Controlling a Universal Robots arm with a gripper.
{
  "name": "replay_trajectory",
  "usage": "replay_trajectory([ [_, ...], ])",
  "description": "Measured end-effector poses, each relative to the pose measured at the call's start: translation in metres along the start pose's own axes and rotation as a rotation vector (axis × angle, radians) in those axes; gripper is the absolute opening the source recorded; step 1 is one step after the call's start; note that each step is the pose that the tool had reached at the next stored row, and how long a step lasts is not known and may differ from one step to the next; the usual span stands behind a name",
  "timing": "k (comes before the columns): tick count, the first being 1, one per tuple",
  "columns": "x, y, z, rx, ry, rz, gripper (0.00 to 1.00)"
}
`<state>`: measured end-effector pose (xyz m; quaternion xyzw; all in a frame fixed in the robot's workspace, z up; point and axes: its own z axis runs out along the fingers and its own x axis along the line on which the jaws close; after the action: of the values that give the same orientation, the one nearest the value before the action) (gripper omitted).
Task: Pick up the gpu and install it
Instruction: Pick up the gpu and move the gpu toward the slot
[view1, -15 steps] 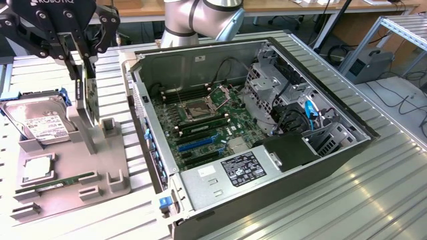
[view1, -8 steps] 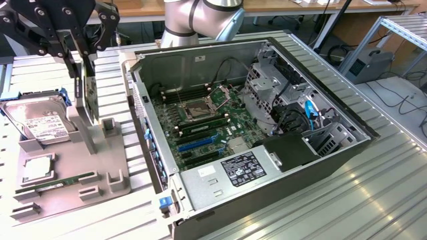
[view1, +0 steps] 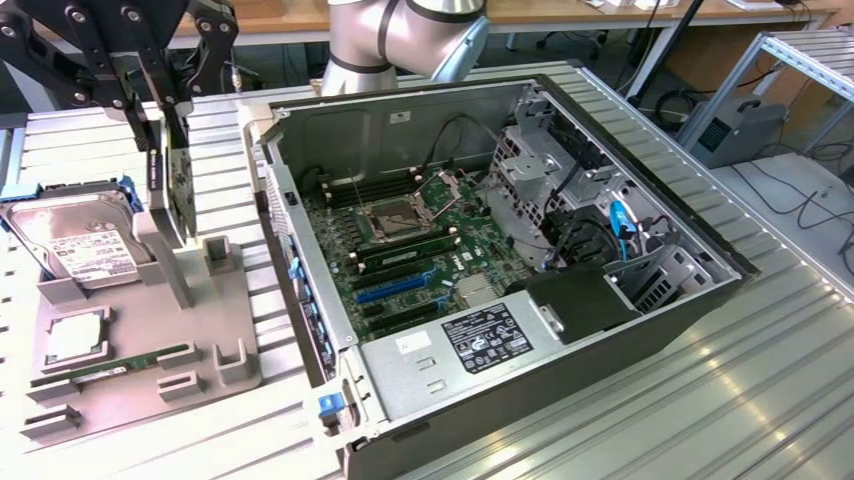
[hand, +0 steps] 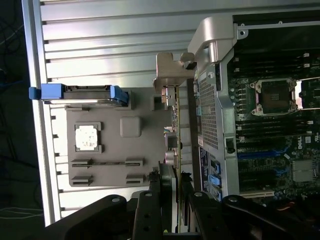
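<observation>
The gpu (view1: 171, 190) is a thin dark card hanging edge-on over the grey holder tray (view1: 147, 400), at the exterior view's left beside the open computer case (view1: 667, 310). My gripper (view1: 158, 105) is shut on its upper end, one black finger on each flat side. In the wrist view the gpu (hand: 177, 125) runs from my gripper (hand: 170, 190) to its silvery end bracket (hand: 172, 70), close along the case's perforated rear wall (hand: 207, 115). I cannot tell whether the card's lower edge is clear of the tray. The motherboard (view1: 400, 250) lies exposed, with blue slots (view1: 394, 285).
On the tray sit a hard drive with blue rails (view1: 80, 240), a CPU chip (view1: 74, 340) and a green RAM stick (view1: 114, 362). The arm's base (view1: 400, 40) stands behind the case. Drive cages and cables (view1: 587, 230) crowd the case's right side. Ribbed aluminium table (view1: 747, 400) lies around.
</observation>
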<state>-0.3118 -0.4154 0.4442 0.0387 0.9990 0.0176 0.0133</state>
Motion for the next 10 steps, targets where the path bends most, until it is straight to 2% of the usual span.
replay_trajectory([
  [10, -0.0004, 0.0, -0.0001, 0.0001, 0.0001, 0.0, 0.27],
])
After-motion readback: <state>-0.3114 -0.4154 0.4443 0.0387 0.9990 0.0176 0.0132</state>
